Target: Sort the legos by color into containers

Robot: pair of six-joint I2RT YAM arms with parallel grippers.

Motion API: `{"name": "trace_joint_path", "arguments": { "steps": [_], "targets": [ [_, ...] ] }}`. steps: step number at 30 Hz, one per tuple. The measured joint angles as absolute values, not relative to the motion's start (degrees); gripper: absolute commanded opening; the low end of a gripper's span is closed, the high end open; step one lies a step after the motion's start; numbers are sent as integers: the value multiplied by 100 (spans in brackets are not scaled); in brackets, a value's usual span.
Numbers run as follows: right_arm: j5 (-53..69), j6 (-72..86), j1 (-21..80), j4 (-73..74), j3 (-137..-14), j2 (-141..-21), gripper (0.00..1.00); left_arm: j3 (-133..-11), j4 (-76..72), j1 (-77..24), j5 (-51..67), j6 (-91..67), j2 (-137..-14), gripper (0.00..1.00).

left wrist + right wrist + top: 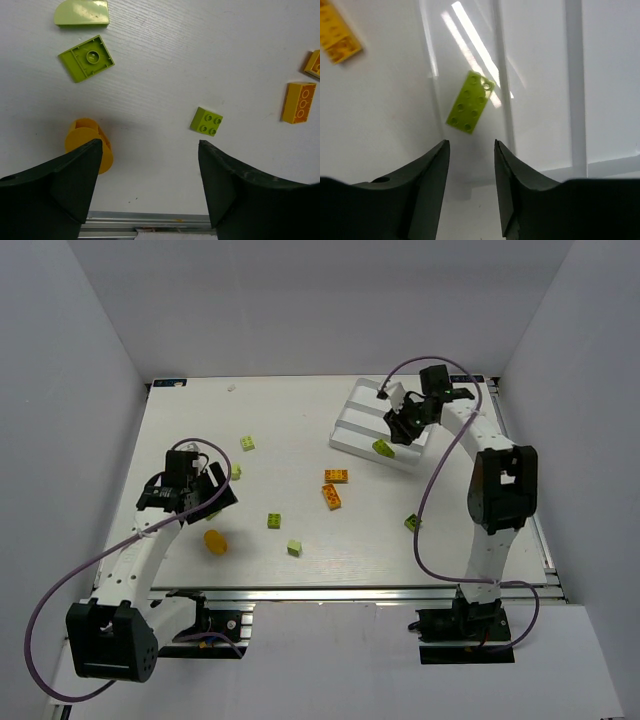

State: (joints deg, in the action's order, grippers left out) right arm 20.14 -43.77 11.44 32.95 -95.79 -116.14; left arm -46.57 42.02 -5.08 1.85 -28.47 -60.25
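Only a small part of the sorting is judged done: one lime plate is seen lying flat in a compartment of the white tray, between the tray's outer wall and a raised ridge, and no other brick can be made out in any compartment. The right tool is held just above that plate with its jaws narrowly parted and nothing between them. All else is left on the bench: two orange bricks close together near the middle, a round orange piece near the left arm, and what appear to be at least six lime bricks, two of them close together by the left tool. The left tool is held over the bench with its jaws wide and empty, a lime two-by-two brick lying just beyond the gap. No orange piece has been placed, so a compartment for that colour is judged not yet begun. Part of the tray is covered by the right tool in the top view, so its contents there cannot be told; in the left wrist view the round piece is partly hidden behind a finger and one orange brick is cut off at the edge.
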Motion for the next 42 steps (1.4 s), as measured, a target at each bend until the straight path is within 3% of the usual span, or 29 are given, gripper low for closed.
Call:
{"name": "trace_joint_path", "arguments": {
  "steps": [4, 8, 12, 15, 21, 25, 31, 34, 35, 38, 42],
  "targets": [
    [3127, -5120, 934, 4244, -9288, -10807, 34, -4657, 4198, -508, 183, -2851, -6152, 79],
    [3667, -5653, 941, 4969, -7555, -9386, 64, -4654, 4174, -510, 185, -2895, -6195, 82],
    [3404, -5579, 1131, 4930, -5470, -8252, 89, -4644, 4117, -510, 200, -3009, -6184, 84],
    [2886, -5070, 1186, 4630, -4641, -7703, 89, -4576, 4051, -510, 239, -3089, -6104, 84],
    [1935, -3701, 1315, 3597, -4515, -7607, 88, -4431, 4025, -510, 309, -3197, -5913, 85],
    [1494, -3092, 1380, 3059, -4456, -7867, 82, -4407, 4023, -510, 344, -3240, -5883, 85],
    [1221, -2633, 1485, 2751, -4434, -8431, 63, -4342, 4038, -510, 349, -3293, -5701, 85],
    [1188, -2565, 1522, 2620, -4440, -8508, 39, -4342, 4038, -510, 349, -3328, -5634, 85],
    [1179, -2578, 1525, 2598, -4445, -8521, 24, -4342, 4038, -510, 349, -3341, -5623, 85],
    [1212, -2622, 1518, 2582, -4458, -8523, 2, -4340, 4047, -510, 346, -3363, -5618, 85],
    [1334, -2825, 1511, 2733, -4689, -8521, 0, -4318, 4047, -510, 346, -3398, -5618, 85]
  ]
}}
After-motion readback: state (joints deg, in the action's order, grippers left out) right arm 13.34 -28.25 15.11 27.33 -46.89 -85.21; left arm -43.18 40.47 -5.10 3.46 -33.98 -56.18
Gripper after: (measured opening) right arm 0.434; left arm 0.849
